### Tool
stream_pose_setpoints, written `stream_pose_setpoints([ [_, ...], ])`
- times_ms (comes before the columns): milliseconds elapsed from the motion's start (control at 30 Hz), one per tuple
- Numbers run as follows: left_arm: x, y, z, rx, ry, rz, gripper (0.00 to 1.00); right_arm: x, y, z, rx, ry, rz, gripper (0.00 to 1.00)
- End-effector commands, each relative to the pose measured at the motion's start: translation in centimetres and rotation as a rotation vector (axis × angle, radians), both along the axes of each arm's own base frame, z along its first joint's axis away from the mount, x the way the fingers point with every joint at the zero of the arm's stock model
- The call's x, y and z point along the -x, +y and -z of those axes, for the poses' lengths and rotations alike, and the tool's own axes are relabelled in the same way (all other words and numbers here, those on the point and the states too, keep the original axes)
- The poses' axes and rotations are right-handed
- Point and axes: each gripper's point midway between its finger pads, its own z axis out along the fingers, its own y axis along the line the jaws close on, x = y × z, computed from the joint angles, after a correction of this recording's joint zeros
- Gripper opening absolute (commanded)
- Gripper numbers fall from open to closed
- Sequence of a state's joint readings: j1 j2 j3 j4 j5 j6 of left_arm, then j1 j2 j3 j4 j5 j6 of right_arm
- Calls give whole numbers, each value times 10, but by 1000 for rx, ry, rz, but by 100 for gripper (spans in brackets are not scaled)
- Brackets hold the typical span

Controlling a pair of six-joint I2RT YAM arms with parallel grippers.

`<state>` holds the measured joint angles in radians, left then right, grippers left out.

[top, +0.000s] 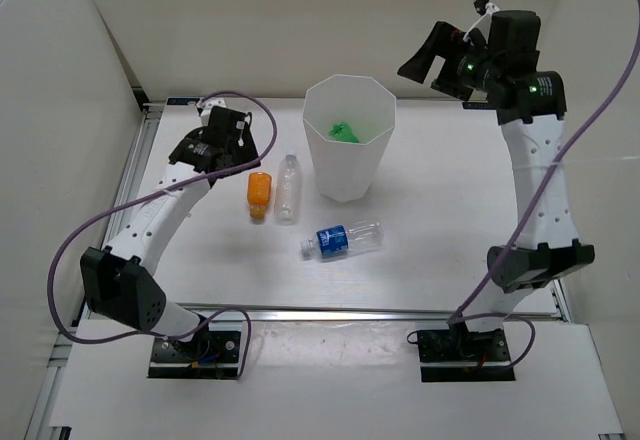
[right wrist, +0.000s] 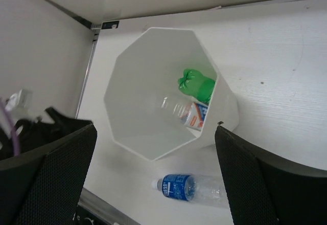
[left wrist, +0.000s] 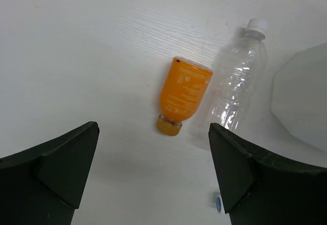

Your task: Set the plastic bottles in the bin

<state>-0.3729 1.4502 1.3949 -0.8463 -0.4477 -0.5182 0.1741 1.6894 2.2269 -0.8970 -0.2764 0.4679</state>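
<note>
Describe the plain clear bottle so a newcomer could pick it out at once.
Find the tall white bin; two bottles lie side by side to its left. The plain clear bottle is the one nearer the bin: colourless and unlabelled, unlike the orange bottle.

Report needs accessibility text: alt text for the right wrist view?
A white bin seen from above holds a green bottle and a clear bottle with a red-white-blue label. A blue-labelled bottle lies on the table beside it, framed by the fingers of the open right end effector.
</note>
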Motion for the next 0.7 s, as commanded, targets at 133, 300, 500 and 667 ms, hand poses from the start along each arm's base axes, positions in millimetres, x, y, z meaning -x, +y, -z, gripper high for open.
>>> stream_pose_setpoints([
  [133, -43, -37, 28, 241, 33, 246, 99, 49, -3, -3, 48, -8, -75, 100],
  [300, -58, -55, 62, 285, 123, 330, 99, 60, -2, -4, 40, -3, -92, 100],
  [500, -66, -56, 94, 298, 200, 325, 99, 62, -11, -4, 60, -9, -63, 100],
  [667, -60, -54, 128, 292, 283, 311, 99, 62, -11, -4, 60, -9, -63, 100],
])
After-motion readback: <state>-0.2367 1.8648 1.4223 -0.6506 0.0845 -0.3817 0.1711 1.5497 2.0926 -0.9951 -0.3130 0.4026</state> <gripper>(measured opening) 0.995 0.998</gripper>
